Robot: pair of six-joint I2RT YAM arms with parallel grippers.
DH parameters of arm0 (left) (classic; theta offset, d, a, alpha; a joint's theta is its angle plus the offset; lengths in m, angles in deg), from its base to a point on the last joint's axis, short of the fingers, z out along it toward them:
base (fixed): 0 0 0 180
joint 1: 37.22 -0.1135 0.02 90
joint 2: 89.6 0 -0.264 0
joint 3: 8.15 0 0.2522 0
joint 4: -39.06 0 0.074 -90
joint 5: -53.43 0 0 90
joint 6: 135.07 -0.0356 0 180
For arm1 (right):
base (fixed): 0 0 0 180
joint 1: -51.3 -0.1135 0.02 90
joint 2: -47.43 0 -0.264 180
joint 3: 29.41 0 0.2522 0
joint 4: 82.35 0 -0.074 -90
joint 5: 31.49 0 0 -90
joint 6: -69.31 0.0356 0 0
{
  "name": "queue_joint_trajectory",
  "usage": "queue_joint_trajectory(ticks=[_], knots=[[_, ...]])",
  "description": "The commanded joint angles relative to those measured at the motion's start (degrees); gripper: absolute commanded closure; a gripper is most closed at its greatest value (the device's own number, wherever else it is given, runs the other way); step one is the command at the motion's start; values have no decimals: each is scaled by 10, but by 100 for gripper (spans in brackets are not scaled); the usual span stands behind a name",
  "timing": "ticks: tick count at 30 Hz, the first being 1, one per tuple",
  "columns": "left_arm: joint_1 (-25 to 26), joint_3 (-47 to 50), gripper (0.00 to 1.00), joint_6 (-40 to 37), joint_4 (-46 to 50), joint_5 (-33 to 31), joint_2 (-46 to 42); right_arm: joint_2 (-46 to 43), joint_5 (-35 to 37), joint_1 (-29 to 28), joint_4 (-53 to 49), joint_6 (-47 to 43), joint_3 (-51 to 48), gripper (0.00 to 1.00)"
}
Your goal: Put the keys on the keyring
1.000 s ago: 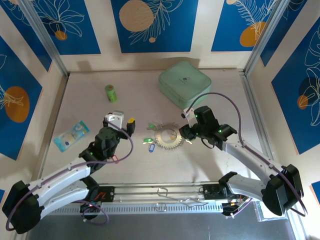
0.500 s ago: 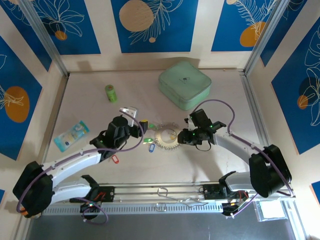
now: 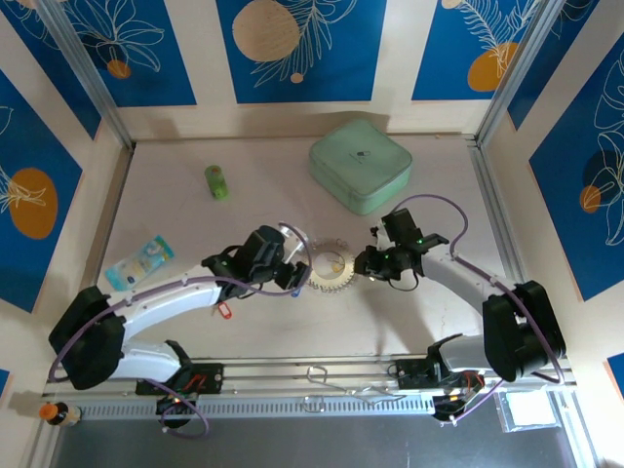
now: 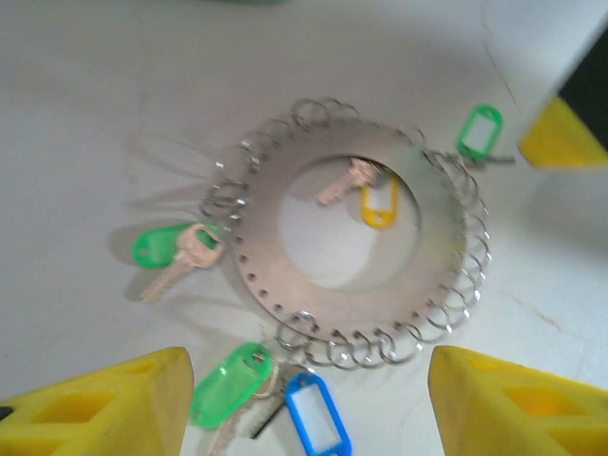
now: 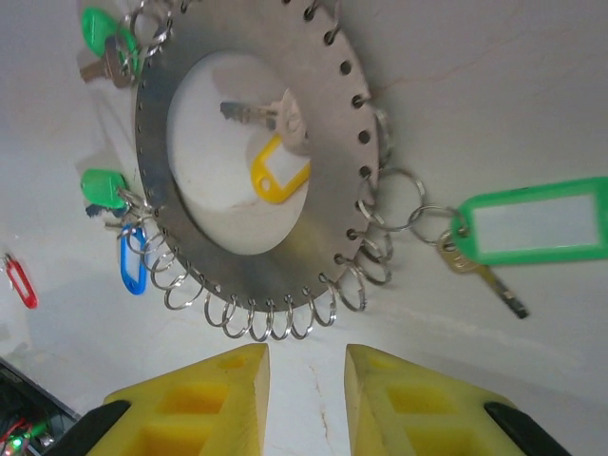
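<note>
The keyring [image 3: 330, 268] [image 4: 427, 275] [image 5: 337, 161] is found lying flat on the desk [image 3: 292, 210], near its middle, between the two hands. The left hand [image 3: 292, 274] [image 4: 309, 380] is held just beside the ring's left rim, its fingers spread wide with nothing pinched. The right hand [image 3: 370, 265] [image 5: 307, 380] is held just beside the right rim. Its fingers are parted by a narrow gap through which bare desk is seen, and nothing is gripped.

A yellow-tagged key [image 4: 370, 195] [image 5: 275, 176] is noted inside the ring's central hole. Three green-tagged keys [image 4: 176, 249] [image 5: 546, 228] and a blue-tagged key [image 4: 318, 423] [image 5: 133, 261] are recorded at the rim, among the small wire loops. Whether any of them is threaded cannot be told. A red-tagged key [image 3: 224, 310] [image 5: 19, 280] is seen apart from the ring, beside the left arm.

A green box [image 3: 361, 164] and a green cylinder [image 3: 215, 181] are observed well apart from the ring, toward the far side.
</note>
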Motion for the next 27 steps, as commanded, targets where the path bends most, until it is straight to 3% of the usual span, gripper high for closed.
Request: queue_joint_trajectory(ticks=[1, 13, 27], knots=[[11, -38, 34, -26, 67, -20, 15, -20, -30, 9, -14, -5, -4, 73], [11, -28, 31, 77, -49, -60, 33, 26, -49, -43, 73, 44, -50, 76], [10, -14, 31, 95, -62, -73, 25, 78, -11, -61, 105, 72, -48, 79]])
